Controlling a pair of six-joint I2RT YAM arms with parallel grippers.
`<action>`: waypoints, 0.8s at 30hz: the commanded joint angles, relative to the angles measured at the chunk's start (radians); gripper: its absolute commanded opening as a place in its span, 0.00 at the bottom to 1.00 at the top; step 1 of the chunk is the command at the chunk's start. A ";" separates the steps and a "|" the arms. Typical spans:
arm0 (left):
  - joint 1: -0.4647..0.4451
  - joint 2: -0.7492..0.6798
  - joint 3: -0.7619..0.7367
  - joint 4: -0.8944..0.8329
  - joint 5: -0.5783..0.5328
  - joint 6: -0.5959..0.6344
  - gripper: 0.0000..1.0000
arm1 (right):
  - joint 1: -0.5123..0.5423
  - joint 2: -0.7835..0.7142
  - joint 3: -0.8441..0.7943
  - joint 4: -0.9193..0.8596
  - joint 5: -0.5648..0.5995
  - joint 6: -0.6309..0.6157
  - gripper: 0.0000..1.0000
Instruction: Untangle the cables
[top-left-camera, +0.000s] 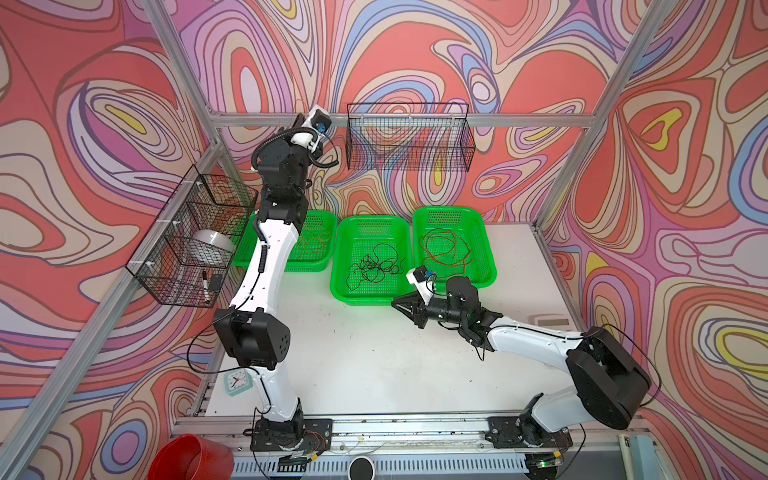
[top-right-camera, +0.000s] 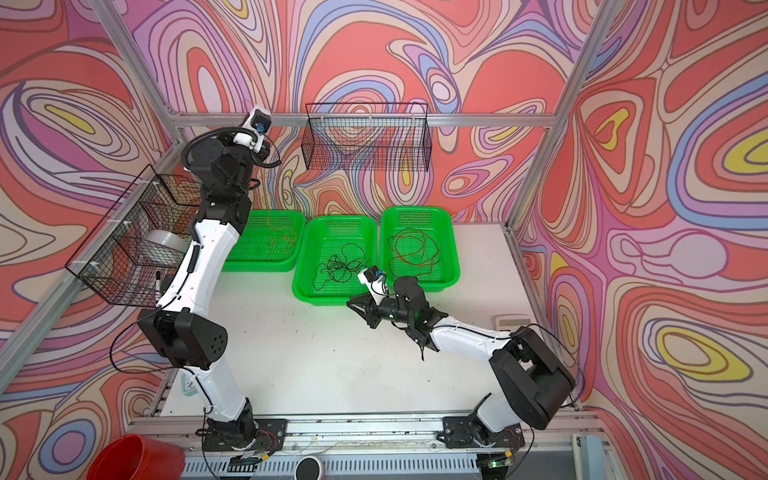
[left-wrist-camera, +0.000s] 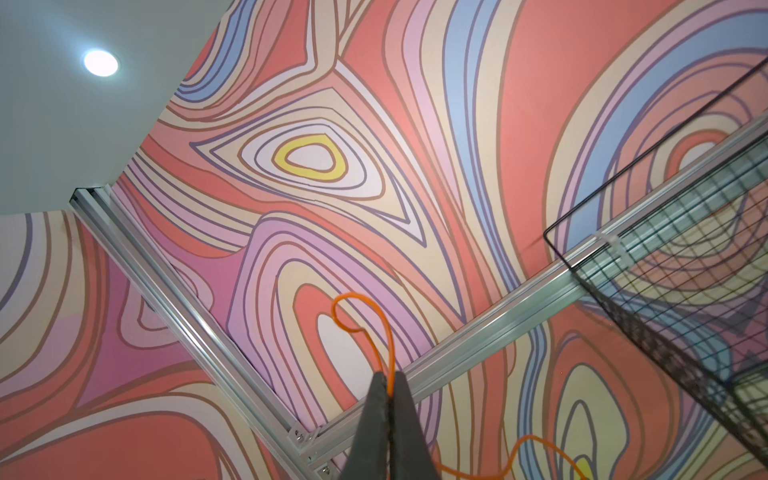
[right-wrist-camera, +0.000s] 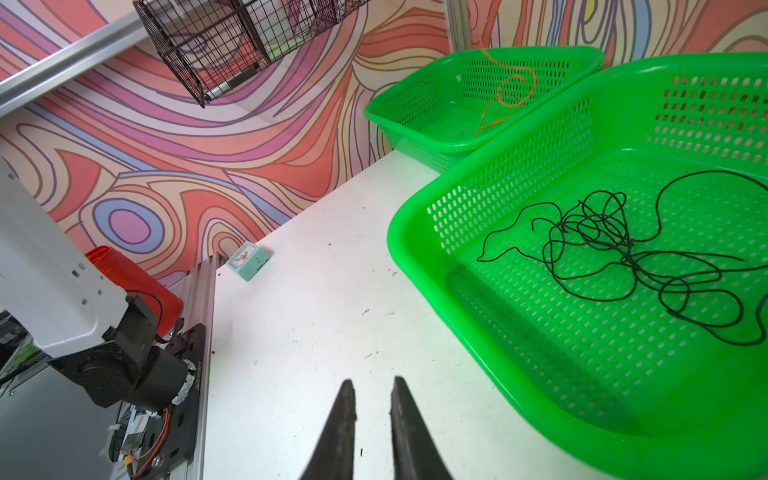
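- The left gripper (left-wrist-camera: 388, 380) has tapered fingers clamped on a thin orange cable (left-wrist-camera: 353, 294) that loops past the tips.
- The right gripper (right-wrist-camera: 372, 388) has its fingers slightly apart and empty; a tangled black cable (right-wrist-camera: 627, 246) lies in the perforated basket (right-wrist-camera: 405, 224) beside them.

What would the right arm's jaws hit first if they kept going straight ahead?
Most likely the white table: the jaws seem angled down at it, short of the clock. Depth is hard to judge.

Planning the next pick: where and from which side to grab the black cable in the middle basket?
Probably the black cable by its lone far loop, clear of the knotted clump. Come from above: walls of the middle basket block sideways approach.
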 joint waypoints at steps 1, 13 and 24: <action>0.060 0.016 -0.028 0.120 0.047 0.085 0.00 | 0.003 -0.032 -0.013 -0.068 0.022 -0.014 0.16; 0.074 0.073 -0.345 0.218 -0.135 0.189 0.00 | 0.004 -0.077 0.011 -0.230 0.039 -0.053 0.17; 0.066 0.097 -0.406 -0.098 -0.170 -0.066 0.00 | 0.002 -0.057 0.006 -0.241 0.069 -0.006 0.16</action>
